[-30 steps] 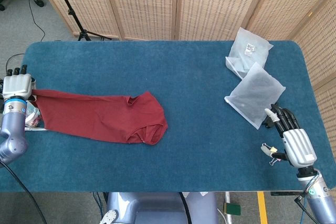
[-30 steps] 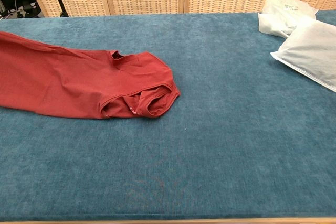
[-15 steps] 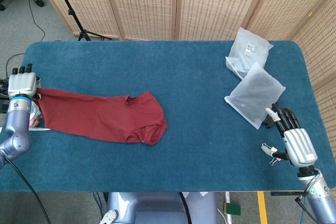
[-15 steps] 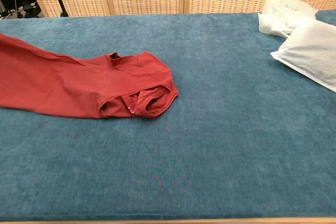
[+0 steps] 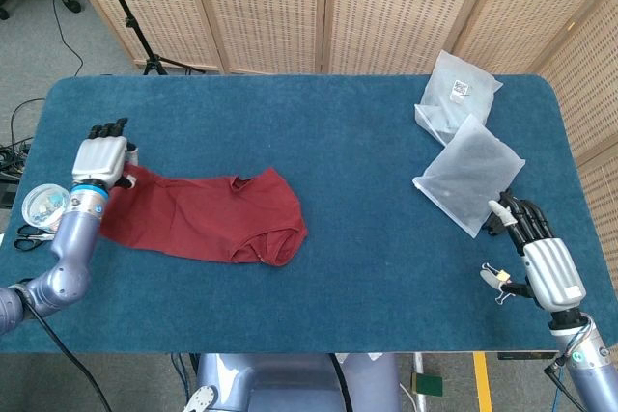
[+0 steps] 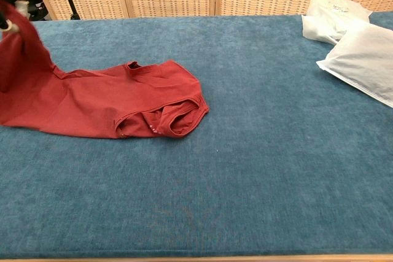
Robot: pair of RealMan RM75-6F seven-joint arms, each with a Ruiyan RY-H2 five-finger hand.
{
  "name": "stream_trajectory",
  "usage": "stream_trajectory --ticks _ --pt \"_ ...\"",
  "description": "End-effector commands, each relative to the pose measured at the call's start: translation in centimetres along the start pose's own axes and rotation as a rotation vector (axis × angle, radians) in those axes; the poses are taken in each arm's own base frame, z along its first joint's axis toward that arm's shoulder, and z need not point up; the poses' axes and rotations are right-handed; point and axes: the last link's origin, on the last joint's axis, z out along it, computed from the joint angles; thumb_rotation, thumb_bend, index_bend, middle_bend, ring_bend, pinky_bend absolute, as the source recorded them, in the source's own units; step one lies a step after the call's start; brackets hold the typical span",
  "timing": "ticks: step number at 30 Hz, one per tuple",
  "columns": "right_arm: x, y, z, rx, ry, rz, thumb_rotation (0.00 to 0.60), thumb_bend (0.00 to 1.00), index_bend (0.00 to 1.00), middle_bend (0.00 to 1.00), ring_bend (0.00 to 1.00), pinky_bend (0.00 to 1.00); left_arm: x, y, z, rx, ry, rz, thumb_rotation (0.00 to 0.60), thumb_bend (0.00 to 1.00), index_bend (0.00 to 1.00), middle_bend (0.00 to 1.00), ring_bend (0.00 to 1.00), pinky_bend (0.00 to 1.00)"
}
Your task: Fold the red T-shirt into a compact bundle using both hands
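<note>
Shirt [image 5: 208,217] lies on the table's [image 5: 367,171] left half, its far end lifted and gripped by the left hand [image 5: 99,161]. Right hand [image 5: 537,256] hovers empty, fingers loosely apart. First fold looks underway; next, carry that end toward the collar

Lab or studio: blue-carpeted table [image 5: 367,142], wicker screens [image 5: 386,7] behind, tripod [image 5: 126,16] and cables upper left.
</note>
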Motion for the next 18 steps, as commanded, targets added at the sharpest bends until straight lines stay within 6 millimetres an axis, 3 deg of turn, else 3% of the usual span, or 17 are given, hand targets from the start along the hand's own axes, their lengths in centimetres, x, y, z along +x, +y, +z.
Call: stream_trajectory --ticks 1,18 --pt "0.1 0.0 -0.1 0.003 0.0 0.002 0.6 0.0 0.0 0.0 0.0 0.0 0.3 2.7 -0.4 -0.076 0.022 -0.038 0.6 0.63 0.77 0.0 0.0 0.0" --pt "0.0 -0.2 -0.2 0.016 -0.008 0.002 0.6 0.0 0.0 0.0 0.0 0.0 -2.9 10.9 -1.5 -0.305 0.015 -0.185 0.6 0.63 0.77 0.0 0.0 0.0"
